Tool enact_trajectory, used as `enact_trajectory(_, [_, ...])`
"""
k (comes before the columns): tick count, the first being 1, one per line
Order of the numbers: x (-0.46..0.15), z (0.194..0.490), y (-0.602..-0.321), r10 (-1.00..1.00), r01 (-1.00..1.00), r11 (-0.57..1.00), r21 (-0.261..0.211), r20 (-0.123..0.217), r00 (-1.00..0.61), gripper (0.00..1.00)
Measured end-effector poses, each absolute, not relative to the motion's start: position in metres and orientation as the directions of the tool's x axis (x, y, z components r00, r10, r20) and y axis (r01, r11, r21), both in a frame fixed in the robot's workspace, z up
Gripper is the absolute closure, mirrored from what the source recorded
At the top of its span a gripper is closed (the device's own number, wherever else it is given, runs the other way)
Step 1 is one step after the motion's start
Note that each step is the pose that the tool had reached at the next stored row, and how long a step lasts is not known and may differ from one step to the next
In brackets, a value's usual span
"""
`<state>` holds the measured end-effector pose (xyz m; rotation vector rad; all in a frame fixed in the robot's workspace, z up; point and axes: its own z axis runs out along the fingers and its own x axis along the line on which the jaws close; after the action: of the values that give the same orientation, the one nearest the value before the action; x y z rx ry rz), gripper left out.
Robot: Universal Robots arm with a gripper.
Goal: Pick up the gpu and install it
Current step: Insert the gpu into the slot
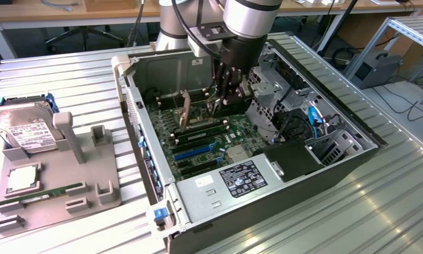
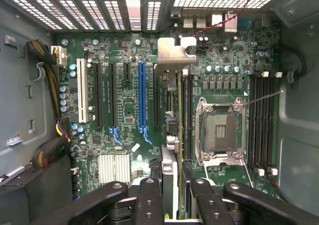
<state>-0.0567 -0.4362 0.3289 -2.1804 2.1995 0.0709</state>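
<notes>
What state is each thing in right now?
Dark gpu card with silvery metal bracket: held on edge over the motherboard, inside the case.
Gripper: fingers shut on the card.
Open black computer case: lying on its side, side panel off.
Silver hard drive with white label: resting in the grey holder.

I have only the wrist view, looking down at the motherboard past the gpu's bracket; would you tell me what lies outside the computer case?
Observer: A grey holder sits on the ribbed metal table, at the exterior view's left of the case.
Operator: Is anything in it?
Observer: A hard drive stands at its far end, and a green memory stick lies nearer the camera.
Operator: How does the arm come in?
Observer: It comes straight down from above into the open case, with the gripper low over the slots, its jaws shut on the gpu.
</notes>
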Motion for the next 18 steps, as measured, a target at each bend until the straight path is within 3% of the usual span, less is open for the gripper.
enact_trajectory(18, [-0.0584,0.3276,-0.4403,-0.998,-1.000,0.009,0.002,-0.063,-0.009,0.73])
